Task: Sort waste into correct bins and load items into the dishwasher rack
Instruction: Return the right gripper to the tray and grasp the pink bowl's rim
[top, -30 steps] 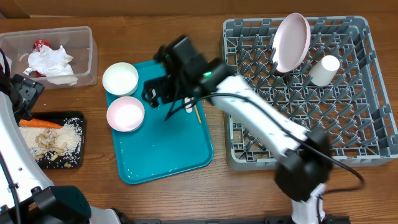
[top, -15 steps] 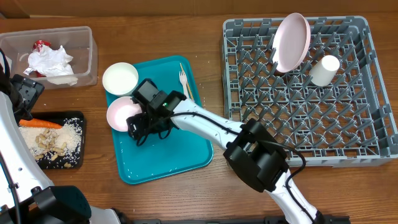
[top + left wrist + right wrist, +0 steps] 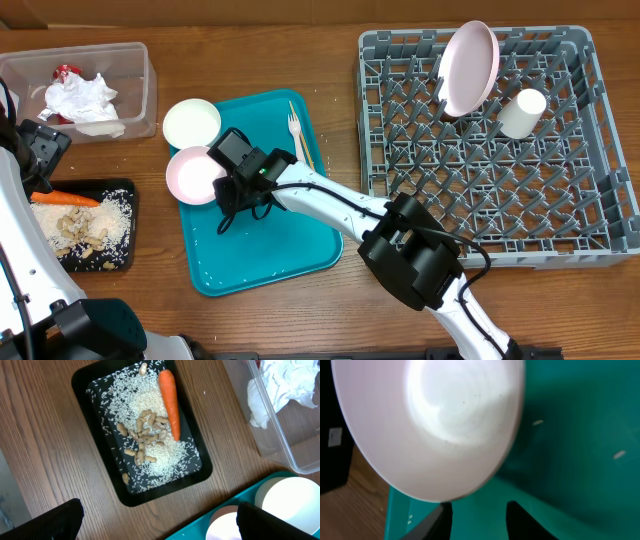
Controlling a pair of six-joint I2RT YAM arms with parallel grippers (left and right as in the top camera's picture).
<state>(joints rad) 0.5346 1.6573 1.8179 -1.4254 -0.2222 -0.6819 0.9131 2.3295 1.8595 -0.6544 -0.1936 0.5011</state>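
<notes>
Overhead view, set against a second back: finds right pincer (image 3: 232,190) gone from above the teal tray's (image 3: 270,250) rack-side half and down at the right rim of the pink bowl (image 3: 193,175). Notes that bowl nudged left, now overhanging the tray's left edge. Notes white bowl (image 3: 191,122) shifted slightly up-left, touching the pink one. Shows white fork (image 3: 294,126) and wooden stick (image 3: 292,105) uncovered, side by side near the tray's top edge.

Right wrist view: fingers with a gap between, pink bowl's rim just above them; cannot tell whether pinching it.

Left wrist view: left pincer (image 3: 157,507) spread wide, hovering over the worktop beside the black tray (image 3: 95,390).

Contents:
- Clear tub (image 3: 140,100): crumpled napkin (image 3: 85,100), red-and-white wrapper (image 3: 66,73).
- Black tray: carrot (image 3: 170,402), rice (image 3: 145,405), beige scraps (image 3: 145,432).
- Grey rack (image 3: 480,250): pink plate (image 3: 468,68) standing on edge, white cup (image 3: 522,112) lying among the pegs.
</notes>
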